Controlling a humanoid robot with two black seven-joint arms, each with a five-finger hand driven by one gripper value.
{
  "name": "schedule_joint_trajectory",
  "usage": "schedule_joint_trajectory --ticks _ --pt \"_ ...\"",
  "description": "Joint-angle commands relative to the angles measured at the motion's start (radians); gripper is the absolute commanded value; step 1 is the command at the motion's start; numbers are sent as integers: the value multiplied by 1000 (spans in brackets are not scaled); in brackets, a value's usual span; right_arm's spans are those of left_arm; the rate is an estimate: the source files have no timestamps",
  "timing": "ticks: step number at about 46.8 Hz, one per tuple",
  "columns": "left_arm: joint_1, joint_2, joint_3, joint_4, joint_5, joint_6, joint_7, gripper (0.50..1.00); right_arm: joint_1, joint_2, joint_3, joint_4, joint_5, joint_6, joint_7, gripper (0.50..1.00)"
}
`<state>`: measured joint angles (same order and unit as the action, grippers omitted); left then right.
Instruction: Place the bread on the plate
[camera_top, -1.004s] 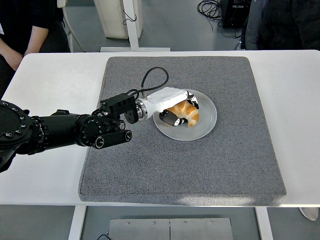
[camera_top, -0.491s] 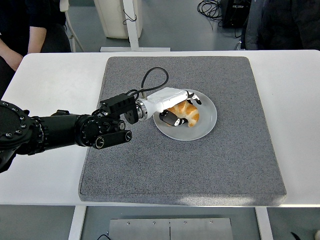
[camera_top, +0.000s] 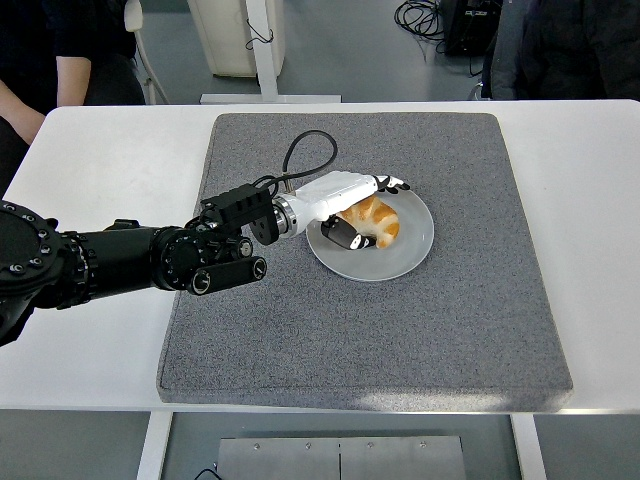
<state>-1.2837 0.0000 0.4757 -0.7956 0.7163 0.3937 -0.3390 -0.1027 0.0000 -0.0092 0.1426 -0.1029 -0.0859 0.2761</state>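
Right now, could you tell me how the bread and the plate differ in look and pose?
The bread is golden brown and lumpy; the plate is pale grey, round and flat. The bread lies near the plate's middle, partly under the left hand; the plate rests directly on the grey mat. The bread is far smaller than the plate. Both sit near the mat's upper middle.

Lighting bright and even from overhead. Faint soft shadows only. Mild glare on the glossy white tabletop (camera_top: 600, 250). Focus sharp throughout.
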Motion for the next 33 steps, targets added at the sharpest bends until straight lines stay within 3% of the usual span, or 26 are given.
schedule_joint_trajectory --ticks 1,12,17,27,33 --pt "1 0 -11 0 -1 -1 0 940 0 0 0 0 0 0 0 1000" --pt "-3 0 -77 -7 -44 -18 1 974 0 0 0 0 0 0 0 1000" --pt "-16 3 -126 -10 -115 -82 3 974 0 0 0 0 0 0 0 1000" --pt "-39 86 -279 -10 -268 -257 11 975 0 0 0 0 0 0 0 1000" --pt "-37 135 -336 -5 -327 -273 6 975 0 0 0 2 0 0 0 1000"
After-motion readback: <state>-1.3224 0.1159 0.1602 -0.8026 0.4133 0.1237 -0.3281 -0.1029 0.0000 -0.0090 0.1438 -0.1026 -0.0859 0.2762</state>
